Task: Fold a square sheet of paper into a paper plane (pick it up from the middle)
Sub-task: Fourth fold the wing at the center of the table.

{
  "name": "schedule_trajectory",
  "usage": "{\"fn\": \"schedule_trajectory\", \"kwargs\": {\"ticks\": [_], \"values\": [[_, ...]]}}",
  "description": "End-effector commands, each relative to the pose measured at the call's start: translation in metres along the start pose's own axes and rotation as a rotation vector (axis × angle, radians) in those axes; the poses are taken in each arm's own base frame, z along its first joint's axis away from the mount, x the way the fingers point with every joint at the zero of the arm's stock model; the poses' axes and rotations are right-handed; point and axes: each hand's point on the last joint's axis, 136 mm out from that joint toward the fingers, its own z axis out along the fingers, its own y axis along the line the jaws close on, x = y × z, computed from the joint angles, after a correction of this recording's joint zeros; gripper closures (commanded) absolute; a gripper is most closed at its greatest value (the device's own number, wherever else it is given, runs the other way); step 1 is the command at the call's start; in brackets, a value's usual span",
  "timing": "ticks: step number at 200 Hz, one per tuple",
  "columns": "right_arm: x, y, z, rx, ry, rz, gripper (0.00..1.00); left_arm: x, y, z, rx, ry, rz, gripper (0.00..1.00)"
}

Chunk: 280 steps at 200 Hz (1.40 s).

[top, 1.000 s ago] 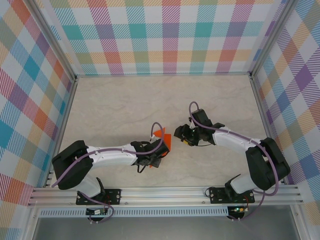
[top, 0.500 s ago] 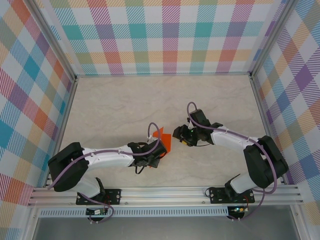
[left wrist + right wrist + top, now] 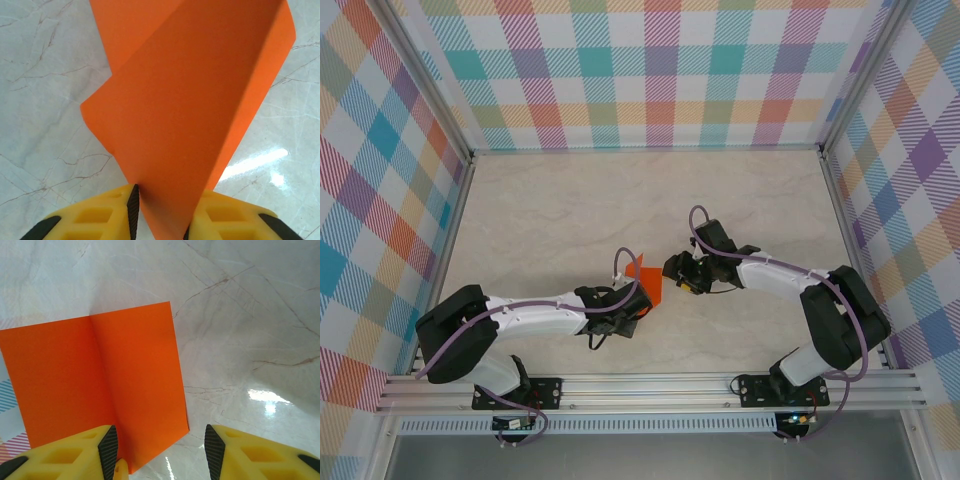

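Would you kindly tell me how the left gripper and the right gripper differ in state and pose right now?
The left gripper is part open, with the orange paper between its fingers; the right gripper is open, its jaws apart and gripping nothing. From above, the left gripper points toward the right and the right gripper points left, so they face each other. Both have yellow fingers.

Overhead looking down, wrist views close, sharing paper plane [image 3: 190, 100]
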Motion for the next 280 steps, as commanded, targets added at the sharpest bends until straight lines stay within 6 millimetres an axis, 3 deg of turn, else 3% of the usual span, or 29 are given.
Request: {"fn": "schedule_trajectory", "kwargs": {"ticks": [1,42,158,206,280], "values": [[-0.003,0.017,-0.001,-0.039,0.002,-0.027,0.48,-0.003,-0.001,-0.003,0.018,-0.014,-0.021,0.74],[-0.002,0.015,0.001,-0.030,0.009,-0.025,0.48,-0.004,-0.002,-0.004,0.032,-0.024,-0.028,0.84],[0.004,0.012,0.008,-0.018,0.039,-0.026,0.48,-0.013,-0.011,-0.014,0.085,-0.052,-0.049,0.73],[0.003,0.014,0.009,-0.015,0.041,-0.028,0.48,-0.006,-0.006,-0.007,0.061,-0.029,-0.047,0.76],[0.005,0.014,0.008,-0.007,0.045,-0.029,0.48,-0.005,-0.018,0.000,0.119,-0.020,-0.036,0.85]]}}
